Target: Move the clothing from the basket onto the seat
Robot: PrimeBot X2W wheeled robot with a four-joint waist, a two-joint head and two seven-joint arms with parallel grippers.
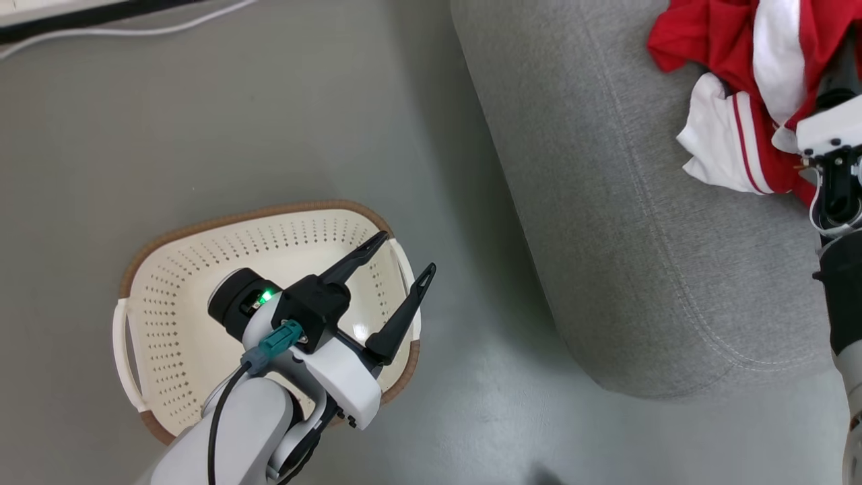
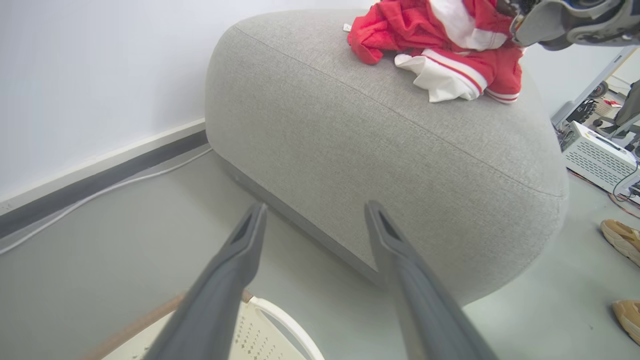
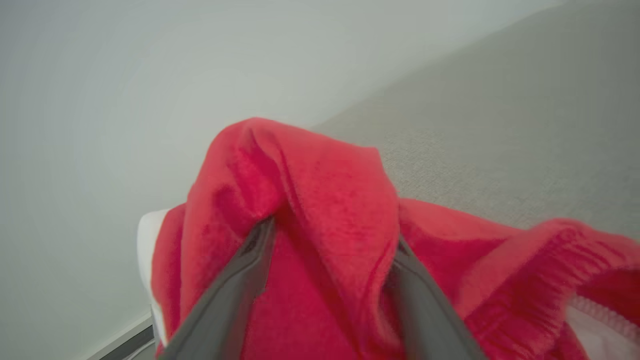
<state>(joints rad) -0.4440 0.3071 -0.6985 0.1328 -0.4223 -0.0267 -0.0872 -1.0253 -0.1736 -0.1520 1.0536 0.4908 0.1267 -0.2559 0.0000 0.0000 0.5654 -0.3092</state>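
Observation:
The red clothing with white panels (image 1: 727,60) lies bunched on the top of the grey seat (image 1: 640,236), also seen in the left wrist view as a heap of clothing (image 2: 440,45) on the seat (image 2: 375,130). My right gripper (image 3: 330,235) stands open, its fingers spread wide with a fold of the red clothing (image 3: 320,190) draped over their tips. The cream basket (image 1: 175,296) with its brown rim sits on the floor left of the seat, nothing inside it. My left gripper (image 1: 407,252) hovers open over the basket's right side, holding nothing.
A white cable (image 1: 135,30) runs along the floor by the wall's dark skirting. In the left wrist view a white perforated box (image 2: 597,160) and two tan shoes (image 2: 622,237) sit on the floor beyond the seat's far end.

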